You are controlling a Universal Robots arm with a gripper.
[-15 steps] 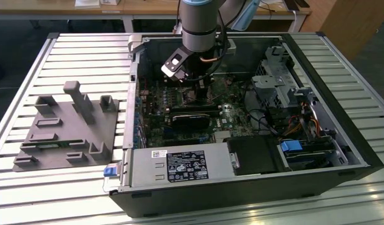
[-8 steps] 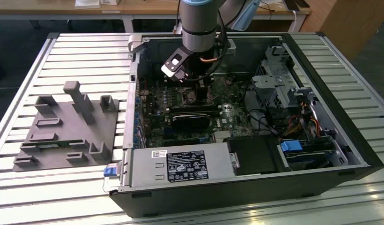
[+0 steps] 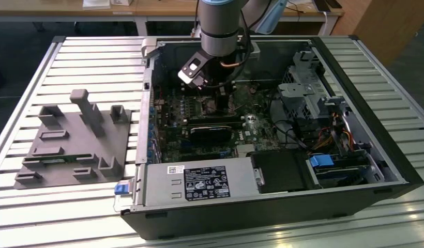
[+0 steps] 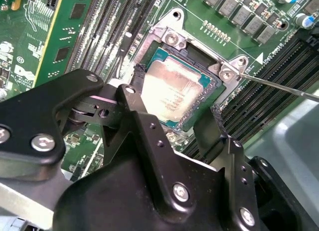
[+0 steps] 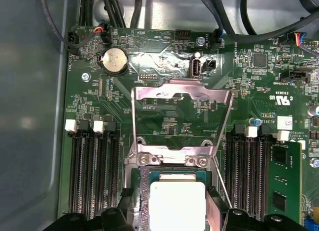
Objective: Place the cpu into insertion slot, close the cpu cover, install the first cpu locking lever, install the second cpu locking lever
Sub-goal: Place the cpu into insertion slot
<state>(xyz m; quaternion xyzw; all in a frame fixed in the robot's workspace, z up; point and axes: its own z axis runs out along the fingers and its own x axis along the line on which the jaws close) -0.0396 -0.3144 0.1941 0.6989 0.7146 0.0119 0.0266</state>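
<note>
— How is the gripper (image 4: 176,91) set?
— It is fully open and holds nothing.
— Where is the cpu found?
— It is seated in the insertion slot (image 4: 198,54). The cpu cover (image 5: 182,94) is swung open over the motherboard (image 5: 164,57).

Arm (image 3: 222,20) upright — gripper (image 4: 177,90) downward

The cpu (image 4: 172,94), a flat square chip with a dull silver top, lies flat in the insertion slot (image 4: 194,51), whose dark frame shows around it. The cpu cover (image 5: 182,95), a thin metal frame with a square window, stands swung open, hinged at the slot's edge.
</note>
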